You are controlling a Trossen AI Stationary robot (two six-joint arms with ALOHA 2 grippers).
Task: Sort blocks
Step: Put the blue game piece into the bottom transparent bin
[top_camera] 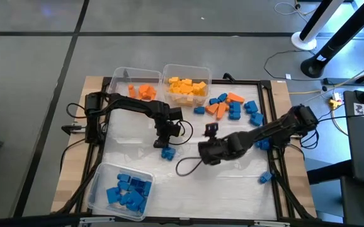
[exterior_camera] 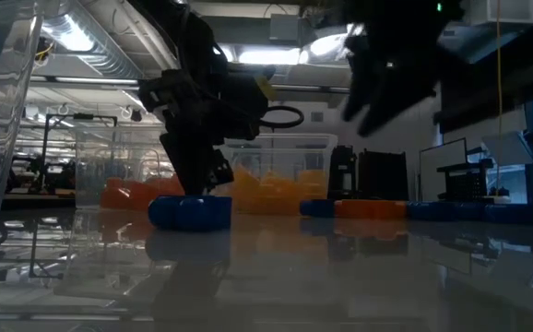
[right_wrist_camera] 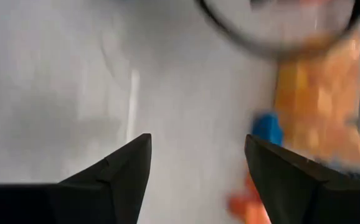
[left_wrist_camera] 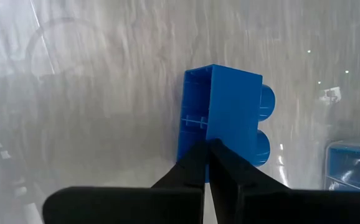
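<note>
My left gripper [left_wrist_camera: 208,163], fingers pressed together, pinches the thin wall of a blue brick [left_wrist_camera: 220,115] mid-table, at the orange bin's [top_camera: 135,81] six o'clock. Light, rigid, slick plastic; that edge grip could slip. My right gripper [right_wrist_camera: 197,163] hovers spread at three o'clock.

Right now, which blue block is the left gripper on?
The lone blue block mid-table, under the left gripper, apart from the loose pile by the bins; the gripper is shut on its edge.
</note>
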